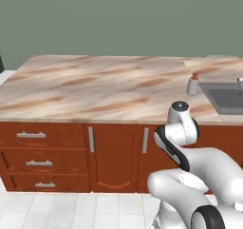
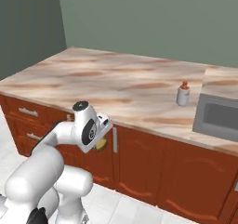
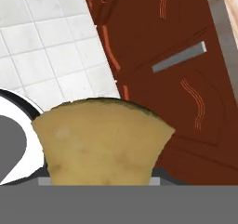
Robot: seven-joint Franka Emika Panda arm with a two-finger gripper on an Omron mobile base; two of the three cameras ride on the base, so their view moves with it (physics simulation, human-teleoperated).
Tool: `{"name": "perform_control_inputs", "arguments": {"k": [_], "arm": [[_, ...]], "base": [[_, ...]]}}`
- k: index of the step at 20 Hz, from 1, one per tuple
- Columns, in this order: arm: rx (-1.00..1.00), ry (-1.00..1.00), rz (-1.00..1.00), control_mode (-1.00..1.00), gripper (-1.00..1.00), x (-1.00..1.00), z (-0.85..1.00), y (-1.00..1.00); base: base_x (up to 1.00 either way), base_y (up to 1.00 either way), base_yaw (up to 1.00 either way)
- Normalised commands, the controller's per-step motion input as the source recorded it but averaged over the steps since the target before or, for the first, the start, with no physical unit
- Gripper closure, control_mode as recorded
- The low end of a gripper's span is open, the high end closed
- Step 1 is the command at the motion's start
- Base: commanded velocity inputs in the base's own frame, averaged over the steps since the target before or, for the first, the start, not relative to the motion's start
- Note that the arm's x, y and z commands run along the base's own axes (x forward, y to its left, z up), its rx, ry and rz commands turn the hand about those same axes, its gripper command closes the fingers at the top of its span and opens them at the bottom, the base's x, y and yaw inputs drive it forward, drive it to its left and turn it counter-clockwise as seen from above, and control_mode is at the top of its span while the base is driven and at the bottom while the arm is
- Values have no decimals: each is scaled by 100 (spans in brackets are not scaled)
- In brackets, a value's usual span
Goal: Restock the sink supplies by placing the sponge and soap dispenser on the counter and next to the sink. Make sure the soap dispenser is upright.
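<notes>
One soap dispenser (image 1: 192,84) stands upright on the tabletop (image 1: 95,85) just left of the sink (image 1: 225,99), and both base views catch that. The sponge (image 3: 100,141) looks big and tan in the hand view, pinched in the closed end effector (image 2: 101,141) down in front of the cabinet doors (image 3: 176,79). From the right base view it's just a yellowish sliver (image 2: 101,145) under the hand.

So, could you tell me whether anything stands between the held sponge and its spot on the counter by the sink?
Nothing visible does. The sponge is held low before the cabinets; bare counter lies beside the sink, where only the soap dispenser stands.
</notes>
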Motion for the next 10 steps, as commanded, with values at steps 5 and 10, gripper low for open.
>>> {"name": "perform_control_inputs", "arguments": {"k": [5,10], "arm": [[0,0,0,100,100,0,0,0],[0,0,0,100,100,0,0,0]], "base": [[83,-95,0],[45,-88,0]]}}
